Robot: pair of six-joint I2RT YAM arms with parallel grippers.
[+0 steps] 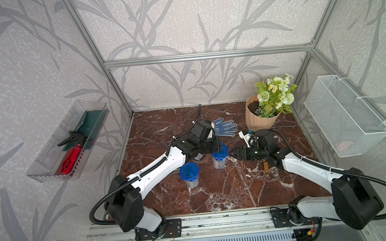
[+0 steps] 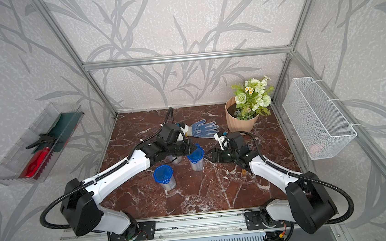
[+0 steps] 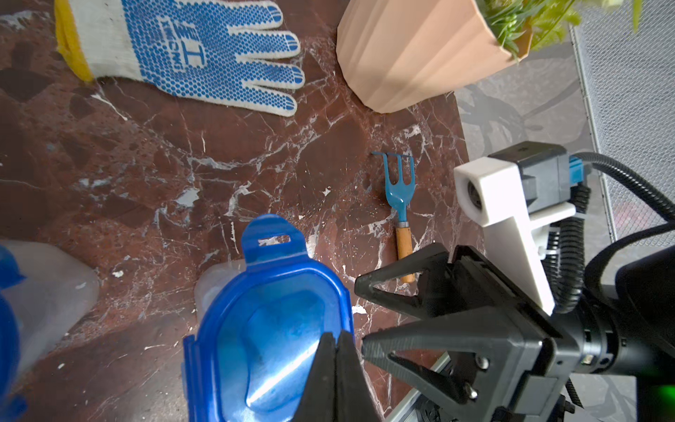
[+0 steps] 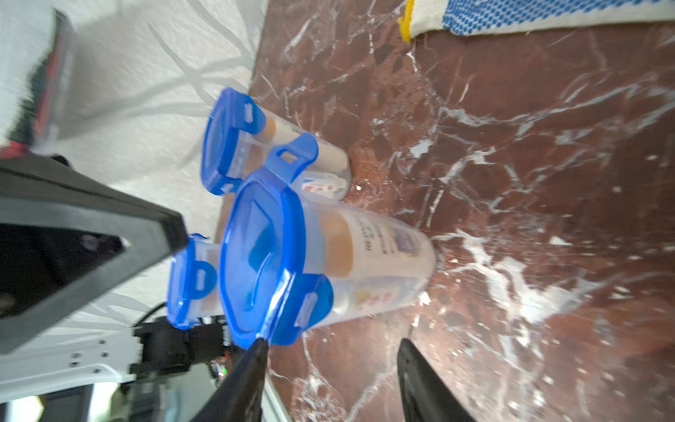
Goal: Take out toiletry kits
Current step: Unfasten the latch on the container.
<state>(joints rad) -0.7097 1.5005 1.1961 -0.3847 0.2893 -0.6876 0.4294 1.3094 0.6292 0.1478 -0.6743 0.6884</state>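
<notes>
The toiletry kits are sealed inside three clear plastic cups with blue snap-on lids, clustered just below the middle of both top views on the red-brown marble tabletop (image 1: 217, 195). Through the frosted wall of the middle cup (image 1: 219, 158) I can make out tan caps and white printed labels; nothing is out yet. Its lid (image 3: 270, 329) is glossy and soft-cornered, and one latch tab (image 3: 272, 239) juts out flat rather than hooked down — unclipped, I'd judge.

The left gripper (image 3: 334, 339) has its fingers pressed together with the tips at the lid's rim. Whether they pinch the plastic or merely bear on it I cannot tell; my guess is they steady the cup. The right gripper (image 1: 232, 153), pointing in from the right of the frame, has its fingers parted and holds nothing. Its tips are just short of the lid's edge (image 4: 310, 303) — placed to pry, it looks.

A second cup (image 1: 189, 175) stands apart, nearer the lower edge. The third cup (image 1: 199, 158) is mostly hidden beneath the left gripper. Higher in the frame lies a knitted white glove with blue rubber dots (image 1: 225, 127), and to its right stands a ribbed peach flowerpot (image 1: 261, 117). A small blue garden fork with a wooden handle (image 3: 400, 204) lies by the right arm.
</notes>
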